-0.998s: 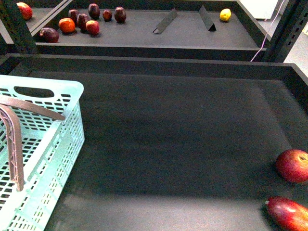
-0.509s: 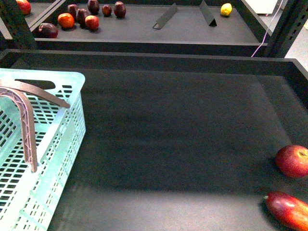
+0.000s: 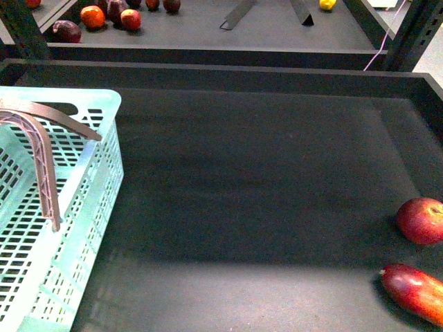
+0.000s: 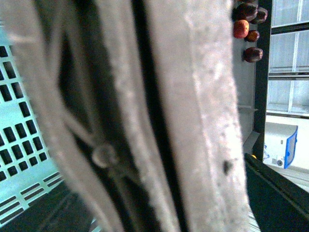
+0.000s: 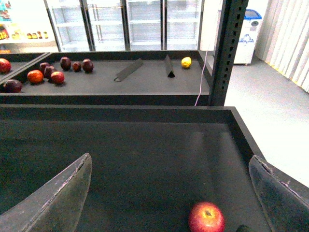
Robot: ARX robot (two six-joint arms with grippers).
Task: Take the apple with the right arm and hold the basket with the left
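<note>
Grocery shop: glass-door fridges point(image 5: 145, 21) along the far wall, loose fruit point(image 5: 35, 76) on dark display trays point(image 5: 145, 86), turquoise shopping basket point(image 3: 93, 200) near left.

The middle of the tray point(image 3: 242, 180) lies open. The basket point(image 3: 90, 207) blocks its left edge; the apple point(image 3: 422, 220) and long red fruit point(image 3: 415, 294) its right edge.

Front view dim, a pale glare band across the tray point(image 3: 242, 207) floor; left wrist close-up badly blurred.
</note>
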